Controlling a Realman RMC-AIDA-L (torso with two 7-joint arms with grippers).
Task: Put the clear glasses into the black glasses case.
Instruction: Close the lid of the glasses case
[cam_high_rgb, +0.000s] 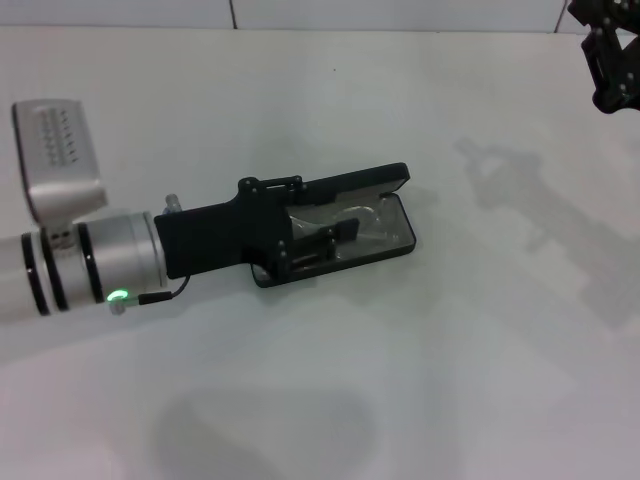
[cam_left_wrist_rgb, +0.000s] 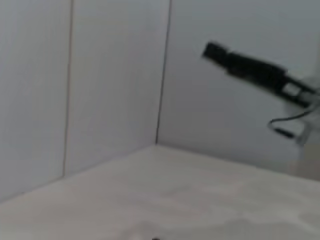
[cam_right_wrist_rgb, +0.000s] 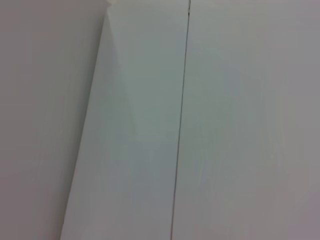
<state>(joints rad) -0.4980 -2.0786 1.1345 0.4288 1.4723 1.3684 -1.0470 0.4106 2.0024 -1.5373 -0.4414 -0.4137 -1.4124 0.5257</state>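
Note:
The black glasses case (cam_high_rgb: 398, 243) lies open in the middle of the white table, its lid (cam_high_rgb: 372, 178) raised along the far side. The clear glasses (cam_high_rgb: 368, 222) rest inside on the grey lining, faint and partly covered. My left gripper (cam_high_rgb: 335, 212) reaches in from the left and hovers over the case's left half, open; one finger (cam_high_rgb: 338, 234) sits over the glasses and the other blends into the lid. My right gripper (cam_high_rgb: 612, 60) hangs high at the far right, well away from the case; the left wrist view shows it far off (cam_left_wrist_rgb: 250, 72).
The white table (cam_high_rgb: 330, 380) stretches around the case on all sides. A pale tiled wall (cam_high_rgb: 300, 12) runs along the far edge. The right wrist view holds only wall panels (cam_right_wrist_rgb: 225, 125).

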